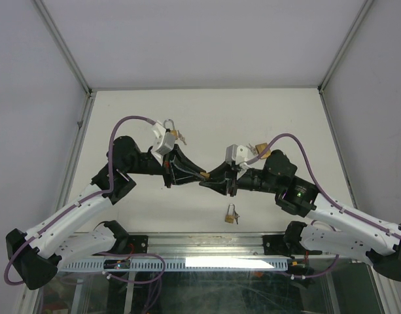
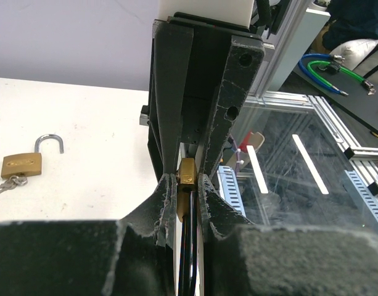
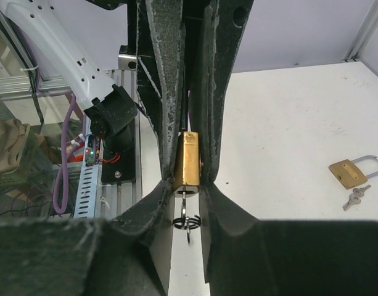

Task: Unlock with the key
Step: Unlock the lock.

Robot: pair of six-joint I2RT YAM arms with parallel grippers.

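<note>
Grips the brass padlock (image 2: 187, 168) in the closed left end effector (image 2: 184, 188), up above the bench (image 1: 285, 118) and tip to tip with the right end effector (image 3: 187, 192). Cannot tell whether the right is pinched on the key or merely standing narrow around it, with only the key ring (image 3: 187, 221) dangling between its fingers. Risks wrenching the padlock out of the left's pinch through a turn off the keyhole's axis, or slipping on a half-caught key and bending it. Hides key blade and keyhole behind both sets of fingers. Leaves a second padlock (image 1: 231, 214), shackle open, on the bench well apart from both end effectors.
</note>
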